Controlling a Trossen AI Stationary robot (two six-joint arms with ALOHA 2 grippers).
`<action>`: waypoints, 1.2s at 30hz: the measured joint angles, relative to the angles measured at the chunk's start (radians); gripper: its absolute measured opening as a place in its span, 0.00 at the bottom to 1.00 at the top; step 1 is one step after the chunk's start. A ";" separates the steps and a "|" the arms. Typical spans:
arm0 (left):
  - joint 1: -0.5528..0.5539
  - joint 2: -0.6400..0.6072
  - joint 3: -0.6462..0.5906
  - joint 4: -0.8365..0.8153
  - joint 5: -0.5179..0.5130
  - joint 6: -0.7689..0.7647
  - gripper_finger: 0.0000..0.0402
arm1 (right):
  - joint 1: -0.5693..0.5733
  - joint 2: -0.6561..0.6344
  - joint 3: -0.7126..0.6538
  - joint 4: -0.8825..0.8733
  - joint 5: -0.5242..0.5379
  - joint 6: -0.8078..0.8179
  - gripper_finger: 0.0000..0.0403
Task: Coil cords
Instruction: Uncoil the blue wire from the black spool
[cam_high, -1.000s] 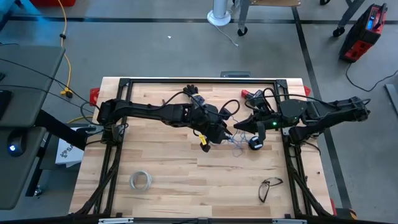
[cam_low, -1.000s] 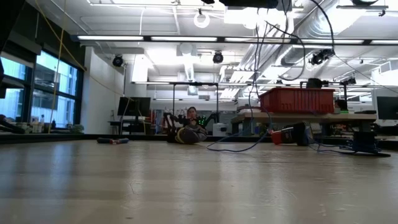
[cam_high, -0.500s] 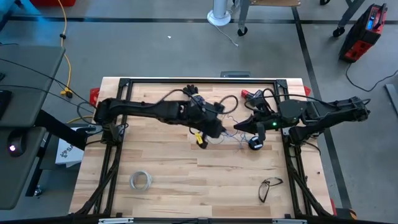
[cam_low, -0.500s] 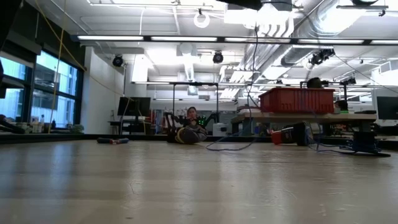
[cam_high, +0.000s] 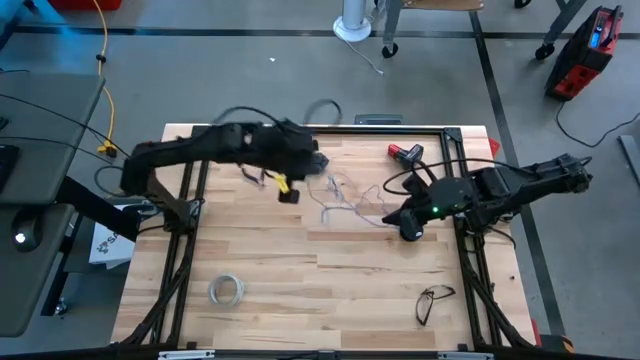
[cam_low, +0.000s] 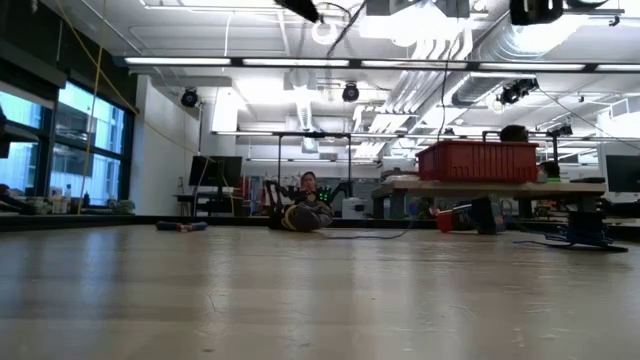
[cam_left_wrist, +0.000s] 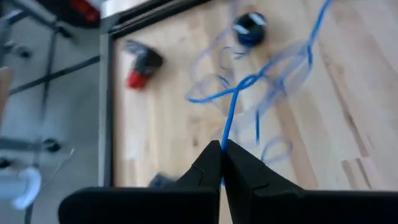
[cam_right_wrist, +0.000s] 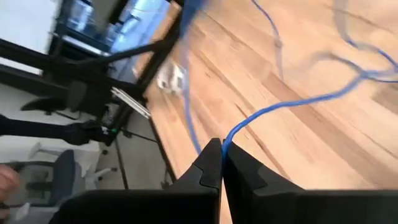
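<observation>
On my left, the left pincer (cam_high: 290, 190) has swung back from the middle of the pale wooden surface (cam_high: 260, 265) to just left of centre, and it is now clenched on the thin bluish-grey wire (cam_high: 345, 205); in its wrist view the blue strand (cam_left_wrist: 231, 118) runs straight out from between the closed tips. A moment ago those tips were partly apart over the tangle, so I judge the pinch was just made and the pull has drawn the wire into loose loops across the middle. Near the front edge a whitish ring of tape (cam_high: 226, 290) lies untouched. To the right, the small round dark spool (cam_high: 411, 231) sits on the surface, with the right pincer (cam_high: 408, 216) held well above it, clamped on the wire as before. Nothing is coiled yet; the slack now needs winding.
</observation>
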 joint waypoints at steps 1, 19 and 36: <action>0.012 -0.023 0.000 -0.008 -0.010 -0.010 0.00 | 0.004 0.000 0.000 -0.018 0.000 0.007 0.00; 0.061 -0.422 0.000 -0.259 -0.193 -0.338 0.00 | -0.017 -0.001 0.000 0.180 0.043 -0.100 0.00; -0.015 -0.506 0.000 -0.501 -0.121 -0.684 0.21 | -0.216 0.106 0.000 0.516 -0.113 -0.291 0.00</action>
